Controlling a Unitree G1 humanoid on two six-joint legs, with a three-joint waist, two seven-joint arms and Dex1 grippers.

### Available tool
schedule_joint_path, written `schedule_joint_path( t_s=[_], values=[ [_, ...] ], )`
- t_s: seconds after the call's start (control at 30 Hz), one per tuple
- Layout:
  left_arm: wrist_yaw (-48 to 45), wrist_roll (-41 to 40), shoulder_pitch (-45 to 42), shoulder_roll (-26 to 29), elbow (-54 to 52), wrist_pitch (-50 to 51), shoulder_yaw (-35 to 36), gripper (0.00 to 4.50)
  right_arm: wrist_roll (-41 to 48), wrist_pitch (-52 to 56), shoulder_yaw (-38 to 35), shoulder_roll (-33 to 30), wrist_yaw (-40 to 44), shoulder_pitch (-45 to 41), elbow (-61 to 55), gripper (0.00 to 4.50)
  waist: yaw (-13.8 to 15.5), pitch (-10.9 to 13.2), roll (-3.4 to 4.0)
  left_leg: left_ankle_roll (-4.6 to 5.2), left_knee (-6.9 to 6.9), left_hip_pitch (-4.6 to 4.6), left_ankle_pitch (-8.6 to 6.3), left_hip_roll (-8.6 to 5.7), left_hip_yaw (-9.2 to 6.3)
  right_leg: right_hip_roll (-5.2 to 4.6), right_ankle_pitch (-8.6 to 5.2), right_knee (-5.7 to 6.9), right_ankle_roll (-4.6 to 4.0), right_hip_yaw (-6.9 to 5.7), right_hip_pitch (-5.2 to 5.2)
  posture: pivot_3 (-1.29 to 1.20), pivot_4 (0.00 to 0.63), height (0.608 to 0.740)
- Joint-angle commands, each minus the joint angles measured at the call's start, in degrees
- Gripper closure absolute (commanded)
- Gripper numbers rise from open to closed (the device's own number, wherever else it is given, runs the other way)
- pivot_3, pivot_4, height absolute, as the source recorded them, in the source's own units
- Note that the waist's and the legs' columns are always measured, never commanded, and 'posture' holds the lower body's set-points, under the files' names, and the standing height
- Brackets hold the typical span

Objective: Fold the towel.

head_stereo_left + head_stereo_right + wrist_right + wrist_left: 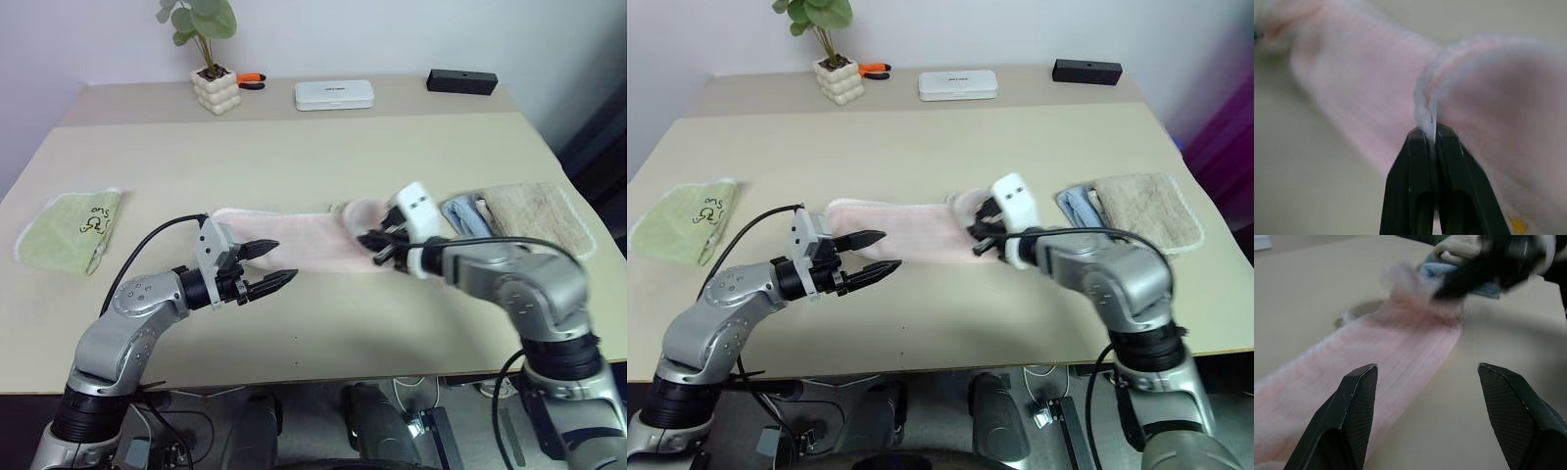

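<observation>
Two robot hands worked over a beige table (323, 157). The pale pink towel (294, 242) lay as a long strip across the middle of the table, between them. The right hand (1430, 134) had its two black fingers pinched tight on the towel's white edge at the strip's right end, with that end lifted and curled over the rest. The left hand (275, 267) hovered just off the strip's left end, fingers spread wide and holding nothing.

A light green towel (69, 228) sat well apart at the far left. A beige towel (537, 215) lay just right of the pink one.

The grip looked thin, only the edge. A fast pull could probably slip it free, dropping the fold crooked. With the left end unpinned, the whole strip might also drag along the table instead of folding.
</observation>
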Motion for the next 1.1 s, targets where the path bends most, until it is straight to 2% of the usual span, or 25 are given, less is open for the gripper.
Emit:
schedule_joint_path(
  t_s=[0.03, 0.3, 0.4, 0.6, 0.73, 0.83, 0.9, 1.03, 1.1],
  values=[
    [1.2, -1.1, 0.5, -0.7, -3.2, 0.8, -0.1, 1.19, -5.2, -5.4, 3.0, 2.2, 1.9, -2.0, 3.2, 4.44, 0.0, 0.0, -0.02, 0.0, 0.01, 0.0, 0.0, -0.01, 0.0, -0.02, 0.0, -0.02, 0.0, 0.0, 0.01, 0.0, 0.15, 0.737],
    [2.6, -1.3, 2.2, -1.0, -4.8, 1.9, 0.0, 1.19, -8.6, -7.6, 3.4, 5.9, 4.9, -2.8, 4.3, 4.44, -0.2, 0.0, -0.02, 0.0, -0.03, 0.04, 0.0, 0.0, -0.02, 0.01, 0.0, 0.03, 0.0, -0.01, -0.01, 0.0, 0.15, 0.737],
    [2.8, -1.2, 2.5, -0.9, -4.7, 1.9, -0.2, 1.19, -7.3, -6.7, 1.6, 6.4, 6.5, -2.4, 2.9, 3.54, -0.2, 0.0, -0.01, 0.0, -0.03, 0.04, 0.0, 0.0, -0.03, 0.01, 0.0, 0.02, 0.0, -0.01, -0.01, 0.0, 0.15, 0.737],
    [3.8, -2.0, 3.8, -1.1, -4.7, 2.7, 0.6, 1.19, -4.8, -8.7, -6.0, 1.7, 11.6, 0.0, -2.4, 0.64, 0.0, 0.0, -0.02, 0.0, -0.01, 0.02, 0.0, 0.0, -0.03, 0.0, 0.0, -0.02, 0.0, -0.01, 0.02, 0.0, 0.15, 0.737],
    [4.7, -3.0, 5.2, -1.4, -5.5, 3.4, 1.5, 1.19, -3.1, -9.5, -11.5, 1.2, 12.7, 0.5, -0.4, 0.64, -0.2, 0.0, -0.02, 0.0, -0.04, 0.05, 0.0, 0.0, -0.03, 0.01, 0.0, 0.0, -0.01, -0.02, 0.01, 0.0, 0.15, 0.737],
    [5.8, -3.5, 5.9, -2.0, -5.6, 3.6, 1.6, 1.19, -9.7, -15.1, -8.7, 1.0, 12.3, -0.1, 6.1, 1.53, -0.3, 0.0, -0.03, 0.0, -0.04, 0.1, 0.0, 0.01, -0.02, 0.02, 0.0, 0.01, -0.01, -0.01, 0.03, 0.0, 0.15, 0.737],
    [6.8, -4.3, 6.2, -2.8, -5.4, 3.9, 2.0, 1.19, -14.5, -21.2, -3.8, 1.2, 14.2, -0.2, 9.1, 2.55, -0.3, 0.0, -0.03, 0.0, -0.04, 0.09, 0.0, 0.01, -0.01, 0.02, 0.0, 0.01, -0.02, 0.0, 0.02, 0.0, 0.15, 0.737],
    [7.9, -4.4, 6.8, -3.4, -5.3, 4.3, 2.1, 1.19, -19.0, -27.6, 1.1, 5.2, 15.6, -0.1, 15.7, 4.48, -0.4, 0.0, -0.03, 0.0, -0.05, 0.09, 0.0, 0.01, -0.01, 0.03, 0.0, 0.02, 0.0, 0.0, 0.01, 0.0, 0.15, 0.737],
    [8.0, -4.4, 7.0, -3.4, -5.2, 4.2, 2.2, 1.19, -20.6, -29.2, 1.9, 6.1, 15.9, -0.2, 17.6, 4.48, -0.3, 0.0, -0.03, 0.0, -0.04, 0.09, 0.0, 0.01, -0.01, 0.03, 0.0, 0.03, 0.0, 0.0, 0.01, 0.0, 0.15, 0.737]
  ],
)
